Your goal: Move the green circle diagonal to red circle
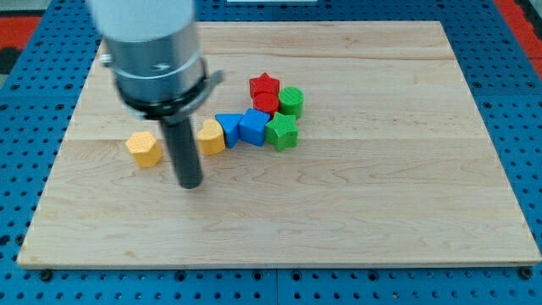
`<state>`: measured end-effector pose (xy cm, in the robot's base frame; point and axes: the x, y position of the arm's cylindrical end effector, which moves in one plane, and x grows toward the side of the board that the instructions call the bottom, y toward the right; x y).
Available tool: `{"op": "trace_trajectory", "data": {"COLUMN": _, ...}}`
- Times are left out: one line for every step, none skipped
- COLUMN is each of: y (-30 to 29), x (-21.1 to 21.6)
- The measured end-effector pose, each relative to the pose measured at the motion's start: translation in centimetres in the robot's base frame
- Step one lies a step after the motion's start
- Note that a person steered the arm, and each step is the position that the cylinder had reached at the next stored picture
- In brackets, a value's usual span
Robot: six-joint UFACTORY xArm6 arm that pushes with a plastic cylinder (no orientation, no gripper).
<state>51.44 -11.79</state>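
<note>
The green circle [291,101] stands at the right of a tight cluster near the board's middle, touching the red circle [266,104] on its left. A red star [264,85] sits just above the red circle. A green star [281,131] lies below them. My tip [190,182] moves over the board well to the lower left of the cluster, far from the green circle, touching no block.
A blue cube [253,126] and a blue triangle block [228,129] lie left of the green star. A yellow heart [210,136] sits just right of my rod. A yellow hexagon block [145,148] lies left of it. The wooden board [406,195] ends at a blue pegboard.
</note>
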Motion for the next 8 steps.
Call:
{"op": "trace_trajectory", "data": {"y": -7.0, "x": -1.2}}
{"op": "trace_trajectory", "data": {"y": -3.0, "x": -6.6}}
{"op": "trace_trajectory", "data": {"y": 3.5, "x": -11.1}}
{"op": "trace_trajectory", "data": {"y": -3.6, "x": -11.2}}
{"op": "trace_trajectory", "data": {"y": -2.3, "x": -8.5}}
{"op": "trace_trajectory", "data": {"y": -2.3, "x": -5.5}}
{"op": "trace_trajectory", "data": {"y": -7.5, "x": -10.7}}
{"op": "trace_trajectory", "data": {"y": -4.2, "x": -13.3}}
